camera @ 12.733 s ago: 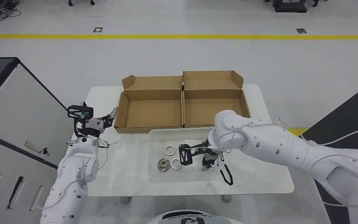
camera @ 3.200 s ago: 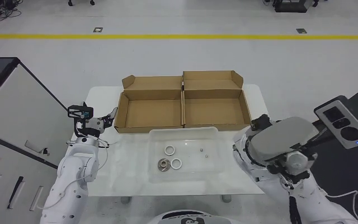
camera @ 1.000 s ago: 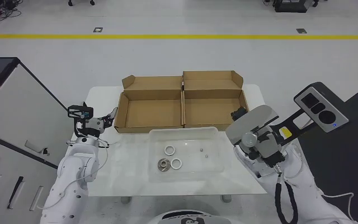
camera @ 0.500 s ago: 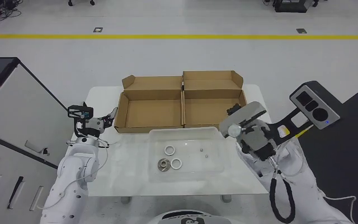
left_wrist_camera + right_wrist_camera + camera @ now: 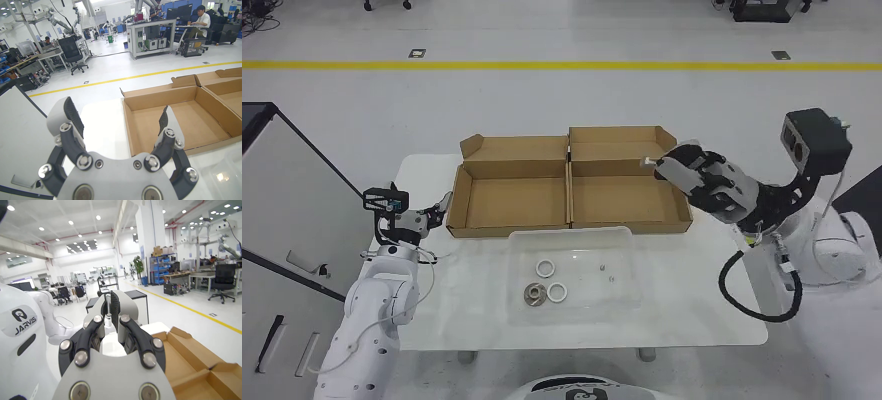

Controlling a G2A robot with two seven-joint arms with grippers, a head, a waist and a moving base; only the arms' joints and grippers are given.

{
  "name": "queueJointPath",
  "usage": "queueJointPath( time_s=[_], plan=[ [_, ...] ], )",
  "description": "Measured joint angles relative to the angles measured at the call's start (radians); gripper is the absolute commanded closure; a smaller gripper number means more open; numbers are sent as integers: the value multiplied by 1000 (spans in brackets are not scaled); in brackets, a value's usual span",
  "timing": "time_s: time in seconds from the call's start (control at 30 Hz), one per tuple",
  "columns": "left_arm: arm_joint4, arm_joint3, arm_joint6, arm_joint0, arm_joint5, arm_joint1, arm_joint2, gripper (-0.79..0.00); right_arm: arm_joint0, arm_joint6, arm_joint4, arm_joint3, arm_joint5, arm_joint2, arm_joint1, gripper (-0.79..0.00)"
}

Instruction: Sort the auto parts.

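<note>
Threaded bolt (image 5: 108, 305) (probably steel) in right hand (image 5: 110, 295)

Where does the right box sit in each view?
Top view: right box, behind the tray, next to the left box.
Left wrist view: right box beyond the left box.
Right wrist view: right box below the fingers holding a bolt.
Shared landmark: yellow floor line beyond the boxes.
</note>
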Motion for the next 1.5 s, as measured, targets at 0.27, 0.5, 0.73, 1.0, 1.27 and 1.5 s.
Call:
queueJointPath(
  time_s=[0.27, 0.5, 0.73, 1.0, 1.27, 1.5],
  plan=[
    [0, 0, 0, 0, 0, 0, 0, -785, 245, 365, -197, 165, 0, -55, 28, 0],
    [0, 0, 0, 0, 0, 0, 0, -785, 432, 496, -386, 314, -34, -216, 53, 0],
    [0, 0, 0, 0, 0, 0, 0, -785, 585, 473, -541, 447, -55, -473, 125, 0],
    [0, 0, 0, 0, 0, 0, 0, -785, 811, 442, -537, 605, -85, -800, 204, 0],
    [0, 0, 0, 0, 0, 0, 0, -785, 993, 400, -487, 731, -128, -1085, 244, 0],
    [0, 0, 0, 0, 0, 0, 0, -785, 1043, 377, -458, 770, -151, -1169, 245, 0]
  ],
)
